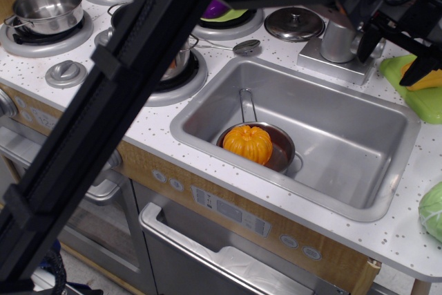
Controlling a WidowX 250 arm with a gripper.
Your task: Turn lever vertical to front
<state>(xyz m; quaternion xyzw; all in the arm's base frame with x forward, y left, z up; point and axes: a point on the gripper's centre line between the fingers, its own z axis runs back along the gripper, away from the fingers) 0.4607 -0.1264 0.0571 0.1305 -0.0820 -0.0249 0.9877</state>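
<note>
The silver tap column stands on its base behind the sink. The lever shows only as a small silver-grey piece on the column's right side, mostly hidden by my gripper. My gripper hangs just right of the column with its black fingers spread apart, one by the lever and one over the green board. I cannot tell whether a finger touches the lever. My black arm crosses the view from bottom left to top right.
The sink holds a small pan with an orange pumpkin. A green board with a yellow item lies right of the tap. A pot lid, a spoon, pots and stove knobs lie to the left. A green vegetable sits at the right edge.
</note>
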